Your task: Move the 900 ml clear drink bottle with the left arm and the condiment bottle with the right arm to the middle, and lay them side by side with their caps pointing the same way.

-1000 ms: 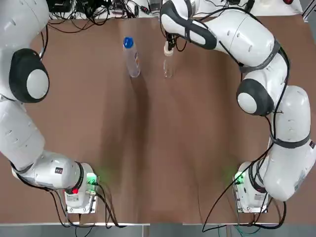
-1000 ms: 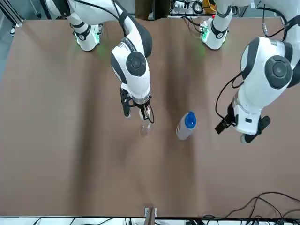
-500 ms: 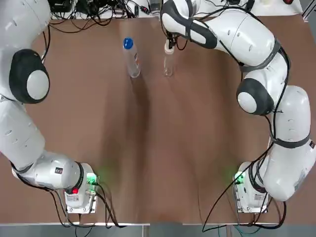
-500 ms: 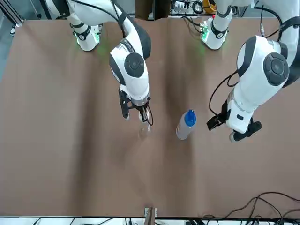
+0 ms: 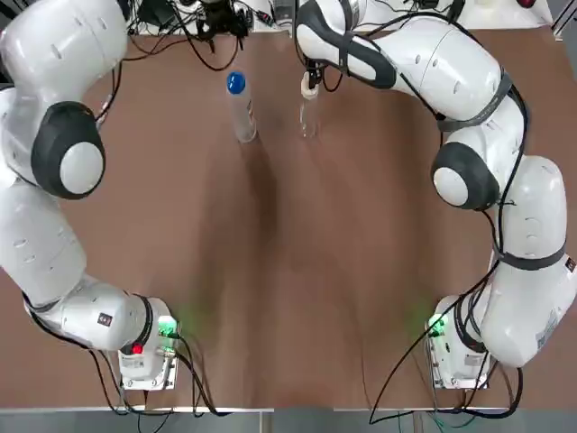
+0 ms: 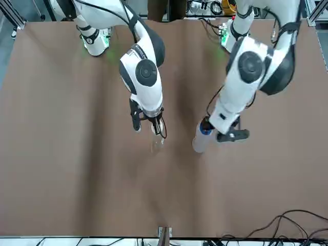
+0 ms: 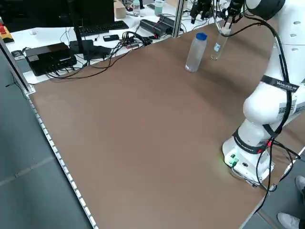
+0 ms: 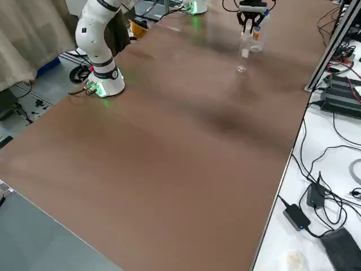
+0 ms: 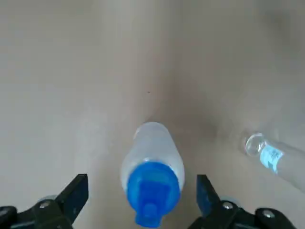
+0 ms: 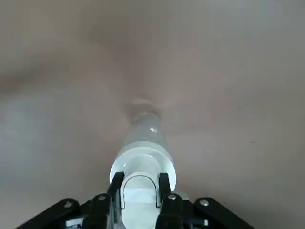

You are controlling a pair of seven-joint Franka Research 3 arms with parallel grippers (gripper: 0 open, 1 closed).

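The clear drink bottle (image 5: 242,115) with a blue cap stands upright at the far middle of the brown table (image 5: 288,271). My left gripper (image 6: 219,132) hangs open over it, and in the left wrist view the blue cap (image 9: 152,191) sits between the spread fingers (image 9: 76,191) without touching them. A little to its right the slim clear condiment bottle (image 5: 308,113) also stands upright. My right gripper (image 6: 149,123) is shut on its white cap (image 10: 139,183), fingers (image 10: 116,183) on both sides.
Cables, a keyboard and boxes (image 7: 95,33) lie beyond the table's far and left edges. The arm bases (image 5: 144,347) with green lights stand at the near edge. Bare tabletop stretches from the bottles to the bases.
My left arm has swung in from the left side, and its open gripper now sits over the drink bottle's cap. The right gripper and both bottles have stayed in place.
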